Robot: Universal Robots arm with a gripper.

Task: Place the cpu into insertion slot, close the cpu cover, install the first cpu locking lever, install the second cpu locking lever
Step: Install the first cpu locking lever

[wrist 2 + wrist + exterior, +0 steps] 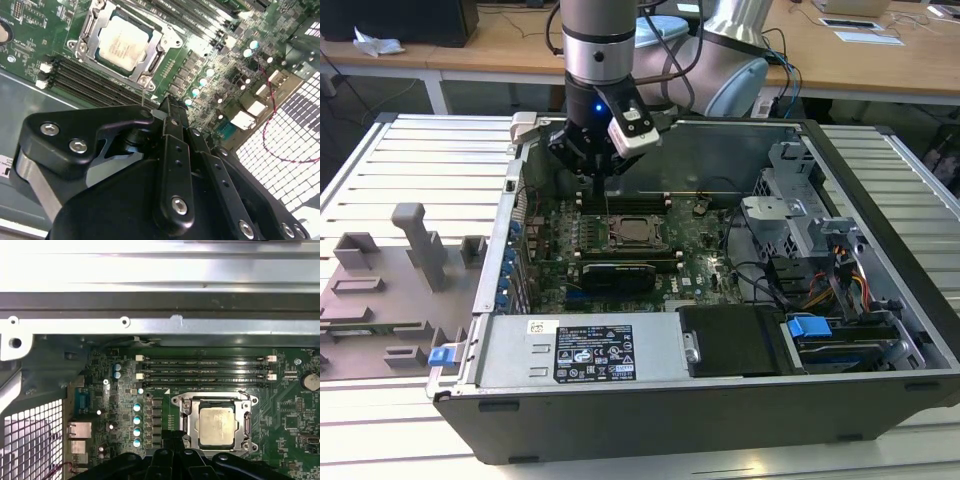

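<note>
The small flat square chip with the dull silver-grey metal top, the cpu (632, 232), sits down in its socket near the middle of the green circuit board (545, 240). The thin silvery metal frame plate with the square window, the cpu cover (215, 401), lies flat around it, so the chip's top shows through the window. Being square, the chip has no long axis; its edges run true with the board's.

The black claw (603, 180) on the arm hangs low inside the case, not over the chip but at its far corner on the exterior view's left. It is above the board by the row of long black memory slots (205, 371) that run alongside the socket. From the claw, the chip lies toward the near side of the exterior view and to the exterior view's right, close by. The claw is drawn shut and holds neither chip nor cover. A thin metal pin (143, 97) sticks out past its tip toward the board and ends just beside the edge of the frame plate. I can't tell whether it touches anything.

Nearer the front of the board a long black card (615, 275) stands across it. The board lies in an open dark grey computer case (620, 420), and the case rests on a slatted silver metal table (440, 140). Some grey plastic holders (415, 245) stand on the table at the exterior view's left.
</note>
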